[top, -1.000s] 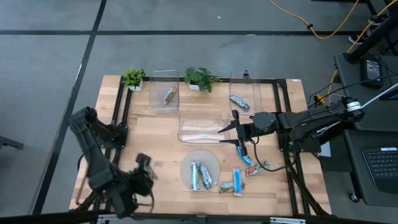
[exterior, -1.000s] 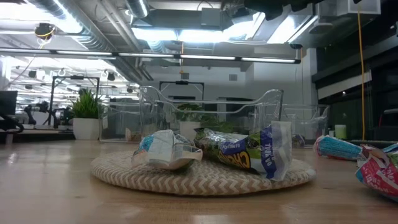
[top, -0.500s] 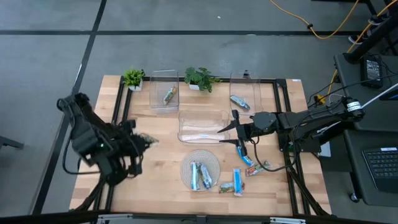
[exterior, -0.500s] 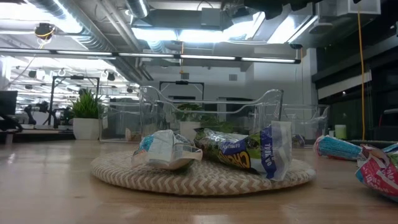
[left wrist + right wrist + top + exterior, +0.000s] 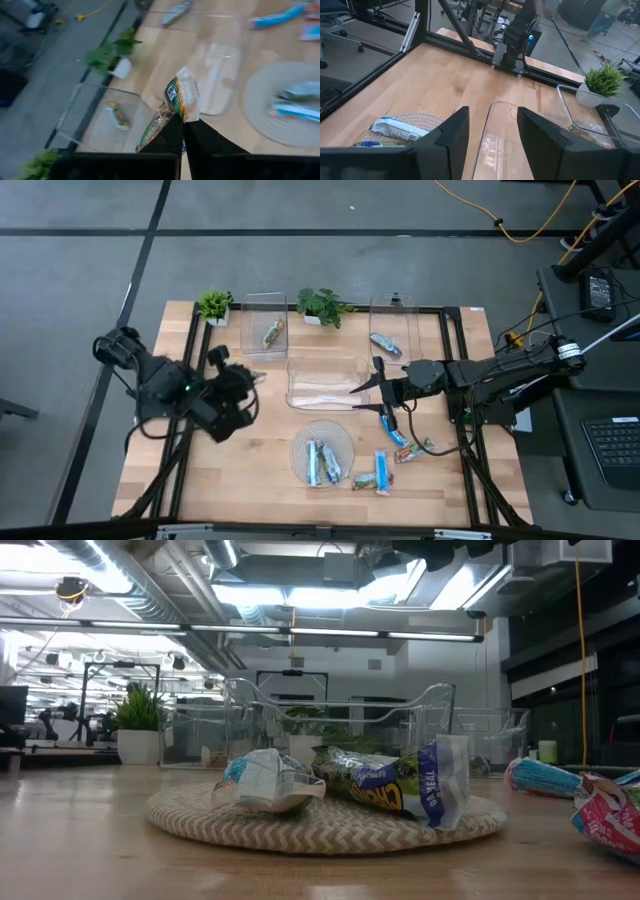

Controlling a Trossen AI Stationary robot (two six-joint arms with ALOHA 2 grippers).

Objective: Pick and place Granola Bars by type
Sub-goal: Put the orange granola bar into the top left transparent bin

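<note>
My left gripper (image 5: 248,380) hovers above the table's left part, near the left clear bin (image 5: 265,337), shut on a green-and-tan granola bar (image 5: 179,97). That bin holds one similar bar (image 5: 117,114). My right gripper (image 5: 378,387) stands open over the right end of the empty middle bin (image 5: 325,383), touching nothing. The right bin (image 5: 392,340) holds a blue bar (image 5: 386,345). Two bars (image 5: 322,462) lie on the round woven mat (image 5: 340,438). Four more bars (image 5: 395,432) lie on the wood to the mat's right. My left gripper pinches the green-and-tan bar by one end (image 5: 171,120) between its two fingers. The fingers slant down from the table's left side and lie along the bar. The bar sticks out past the fingertips, lifted clear of the table.
Two small potted plants (image 5: 214,306) (image 5: 322,306) stand at the far edge beside the bins. A black frame rail (image 5: 455,370) runs round the table. Bare wood (image 5: 250,470) lies to the mat's left.
My left gripper has risen from the table's near left corner and gone toward the far edge and the left bin, rolling at the wrist as it went. It has stayed shut on the bar, which travels clear of the table.
</note>
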